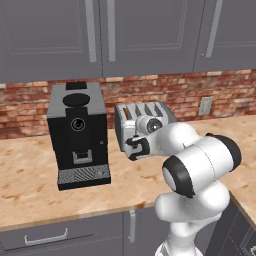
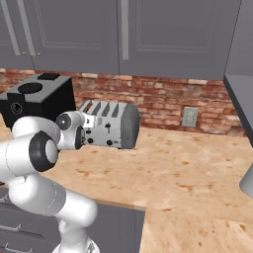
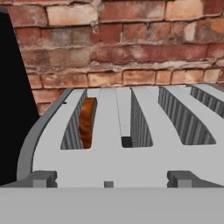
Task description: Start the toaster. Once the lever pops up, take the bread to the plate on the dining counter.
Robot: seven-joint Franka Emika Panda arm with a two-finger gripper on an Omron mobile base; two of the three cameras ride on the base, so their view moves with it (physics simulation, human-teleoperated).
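Observation:
The silver-grey toaster (image 1: 146, 116) (image 2: 112, 124) stands on the wall counter against the brick wall. From the hand view I look down over its top (image 3: 109, 162) with several slots. The bread (image 3: 87, 122) sits sunk in the leftmost slot, and its tan edge (image 1: 126, 114) peeks out in the left base view. My gripper (image 3: 113, 179) (image 2: 88, 129) is open at the toaster's front upper edge, with nothing between its fingers. The plate and the dining counter are out of view.
A tall black coffee machine (image 1: 77, 135) (image 2: 34, 101) stands close to the toaster's left. The speckled counter top (image 2: 188, 168) runs wide to the right. A wall outlet (image 1: 205, 106) sits on the brick. A grey object (image 2: 248, 182) shows at the right edge.

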